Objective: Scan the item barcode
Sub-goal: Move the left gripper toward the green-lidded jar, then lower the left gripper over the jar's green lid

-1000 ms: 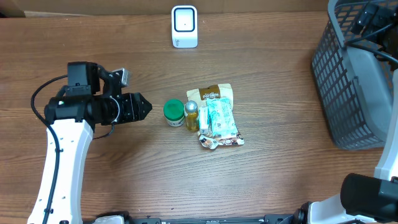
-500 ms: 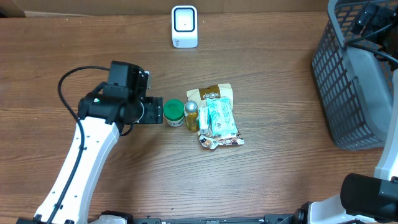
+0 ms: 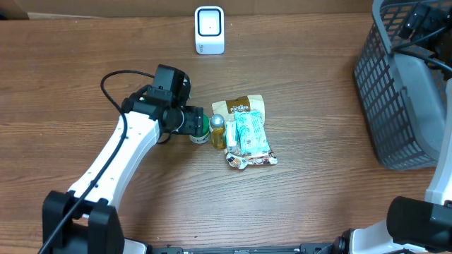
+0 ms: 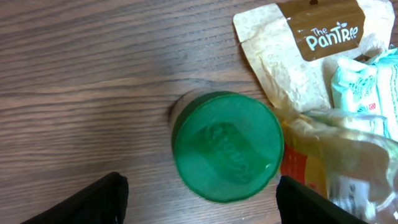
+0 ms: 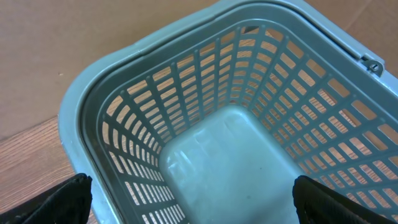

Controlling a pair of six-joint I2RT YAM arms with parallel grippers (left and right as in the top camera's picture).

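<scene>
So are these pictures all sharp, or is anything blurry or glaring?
Overhead: evenly lit and sharp, table grain clear. Left wrist: the green lid is crisp with a small glint near its edge, the clear wrapper beside it glares, the left fingers are dark blurs in the corners. Right wrist: basket sharp, right fingers equally dark and soft.

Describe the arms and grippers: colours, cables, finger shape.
Left arm: white link shells, black joint housings, a black cable looping off the wrist. Left gripper: black, with dark blunt fingers. Right arm: same white and black; its fingers are dark too, only their tips showing.
</scene>
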